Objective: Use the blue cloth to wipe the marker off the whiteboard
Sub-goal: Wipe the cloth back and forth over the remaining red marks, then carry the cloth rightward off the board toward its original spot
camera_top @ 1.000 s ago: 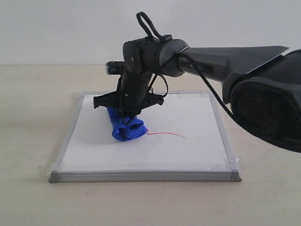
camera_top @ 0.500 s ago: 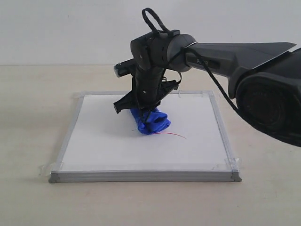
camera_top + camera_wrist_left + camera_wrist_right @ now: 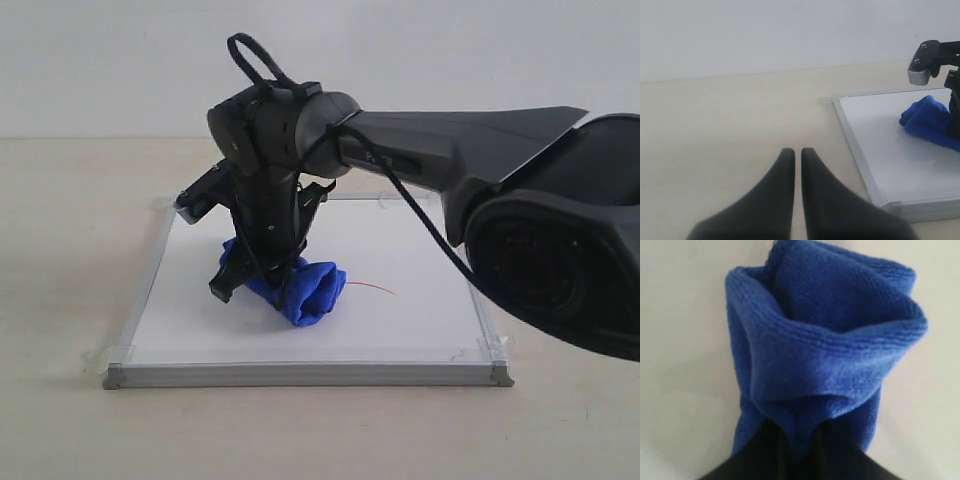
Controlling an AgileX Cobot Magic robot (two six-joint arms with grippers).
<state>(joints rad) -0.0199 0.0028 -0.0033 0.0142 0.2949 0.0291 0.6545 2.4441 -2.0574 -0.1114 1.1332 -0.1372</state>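
Two claws are in view, but only one is engaged. The right claw (image 3: pixel 272 282) is clamped on the blue cloth (image 3: pixel 312 292), a fold being pinched between its fingers (image 3: pixel 762 457) so that the bunched end can be pressed down onto the whiteboard (image 3: pixel 400 325). The cloth is set near the board's middle, against one end of the marker (image 3: pixel 374 288), of which only a short red tail is exposed. The left claw (image 3: pixel 797 154) is held narrow and empty above the desk (image 3: pixel 715 125), off the board's corner, presumably so that the wiping path is not obstructed.
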